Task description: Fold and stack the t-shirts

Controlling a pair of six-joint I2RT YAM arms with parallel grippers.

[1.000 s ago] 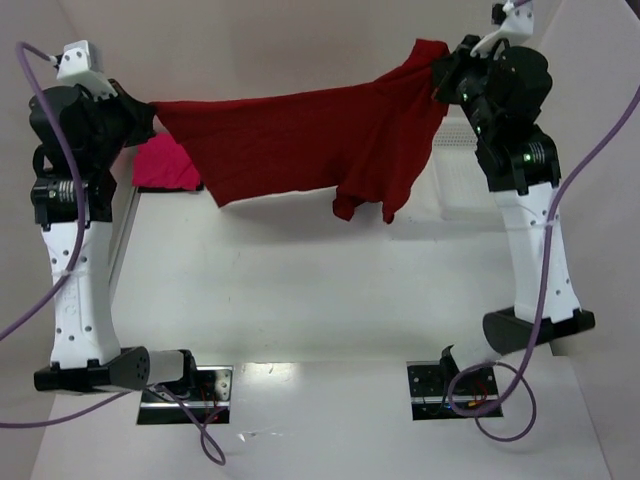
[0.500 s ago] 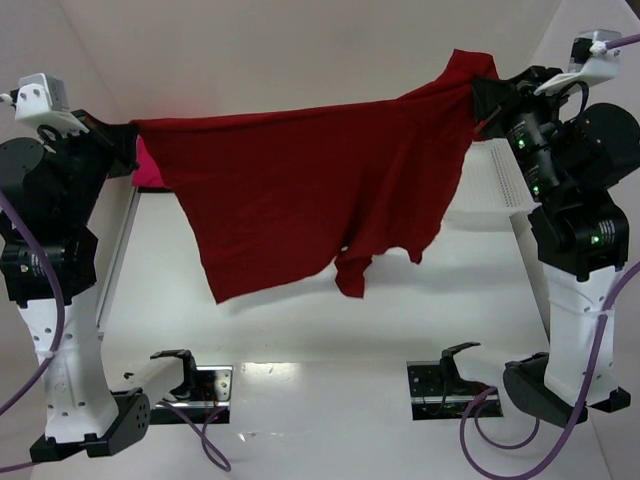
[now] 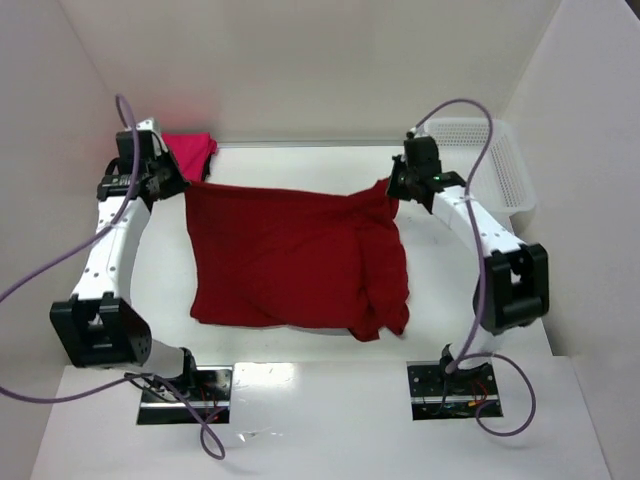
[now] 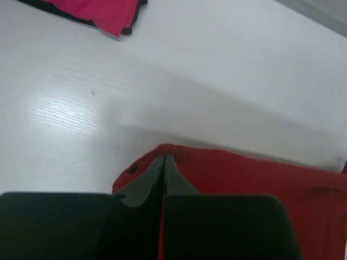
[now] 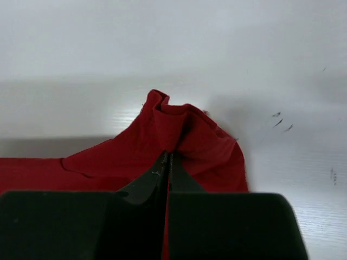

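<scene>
The crimson t-shirt (image 3: 290,260) hangs spread over the counter (image 3: 440,290) at mid-frame, its right side rumpled. The left gripper (image 3: 182,186) and right gripper (image 3: 391,190) each pinch a far corner tight. Beyond, the pink t-shirt (image 3: 190,155) sits upper left and a white basket (image 3: 500,160) upper right.

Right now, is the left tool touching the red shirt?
Touching. The left wrist view shows the left tool shut on the red shirt, pinching its edge.
</scene>
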